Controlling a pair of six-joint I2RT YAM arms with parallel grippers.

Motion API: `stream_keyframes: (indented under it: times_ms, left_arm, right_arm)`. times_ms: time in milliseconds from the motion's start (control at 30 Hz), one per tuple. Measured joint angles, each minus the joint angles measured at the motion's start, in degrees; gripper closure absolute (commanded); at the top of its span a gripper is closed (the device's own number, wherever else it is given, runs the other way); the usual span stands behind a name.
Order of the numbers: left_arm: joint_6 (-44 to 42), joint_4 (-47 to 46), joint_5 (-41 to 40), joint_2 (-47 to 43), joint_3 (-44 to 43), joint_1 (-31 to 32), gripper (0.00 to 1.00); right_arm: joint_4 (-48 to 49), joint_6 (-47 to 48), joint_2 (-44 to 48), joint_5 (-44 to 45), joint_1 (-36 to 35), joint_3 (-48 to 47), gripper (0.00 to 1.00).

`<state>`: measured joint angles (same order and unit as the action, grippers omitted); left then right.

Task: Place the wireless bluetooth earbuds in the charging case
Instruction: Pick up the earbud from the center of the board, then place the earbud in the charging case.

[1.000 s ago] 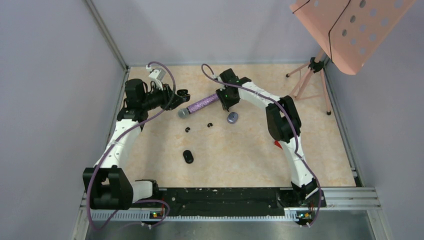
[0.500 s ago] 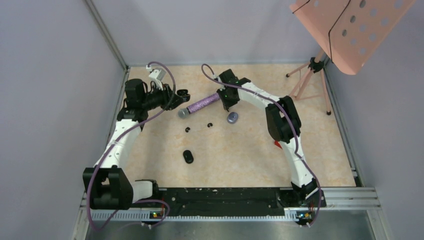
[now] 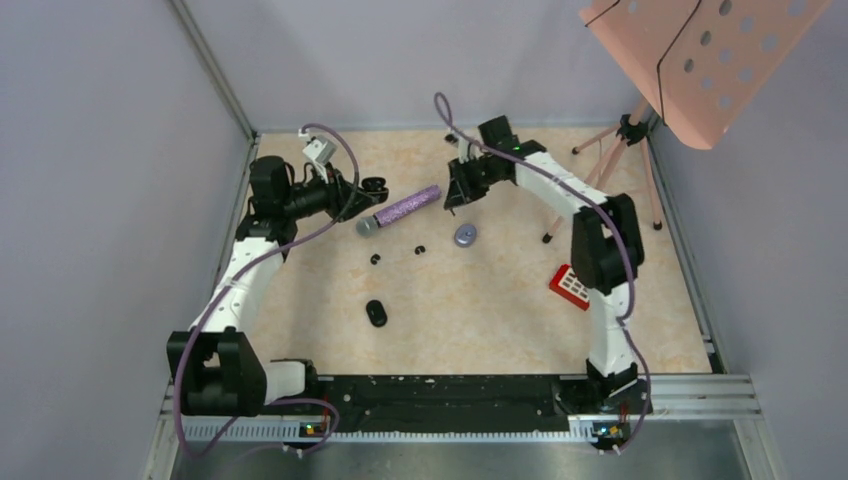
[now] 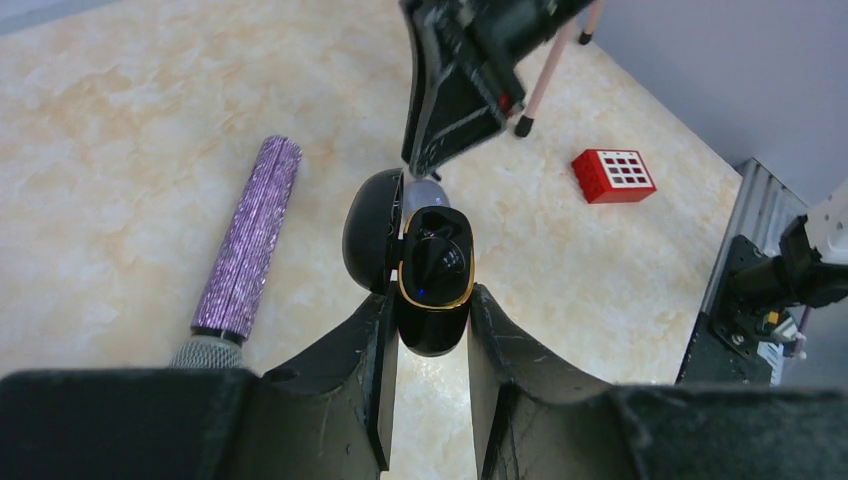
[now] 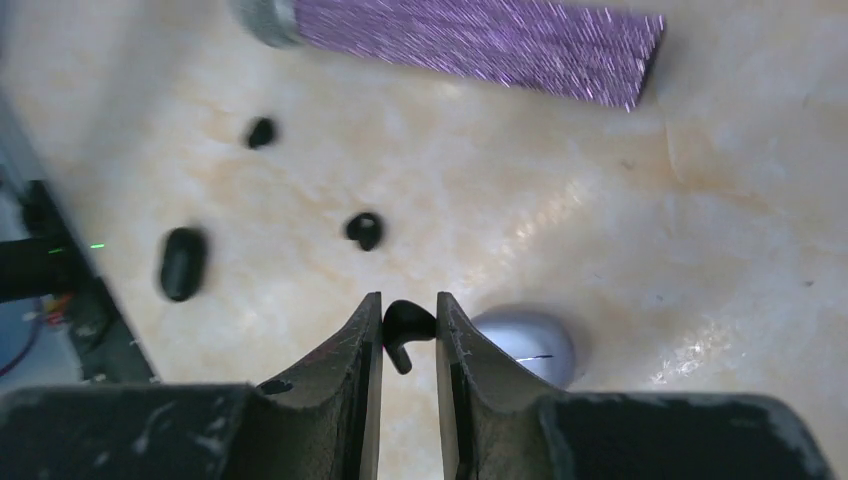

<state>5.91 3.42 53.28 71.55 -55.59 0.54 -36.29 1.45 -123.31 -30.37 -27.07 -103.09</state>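
While left hand [image 4: 430, 305] grips case [image 4: 437, 262], earbud [image 5: 404, 322] pinched

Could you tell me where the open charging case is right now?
The case is clamped in the left gripper; in the top view that is far left, just beyond the microphone head.

Open tabletop [image 3: 480, 330] at the near side; microphone [image 3: 400, 211] (purple glitter) crosswise farther back.
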Motion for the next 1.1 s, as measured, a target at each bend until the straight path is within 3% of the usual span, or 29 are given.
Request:
stream_keyframes:
  times_ms: [167, 367, 633, 1100]
  left_arm:
    - [1.4, -8.0, 7.2, 3.0, 0.0, 0.0, 1.0]
    - [5.9, -16.0, 12.0, 6.7, -1.2, 2.2, 1.0]
    - [11.4, -21.2, 13.8, 7.0, -7.5, 7.0, 1.0]
    - [15.6, -22.8, 12.6, 7.0, -9.5, 7.5, 1.0]
  right_arm:
    - [9.2, -0.9, 13.8, -17.3, 4.4, 3.1, 0.99]
    - [33.1, -11.9, 26.3, -28.2, 3.4, 9.4, 1.0]
    - [49.7, -20.2, 26.7, -25.0, -0.7, 11.9, 1.0]
    - [57.5, -26.2, 26.7, -19.6, -2.7, 13.1, 1.0]
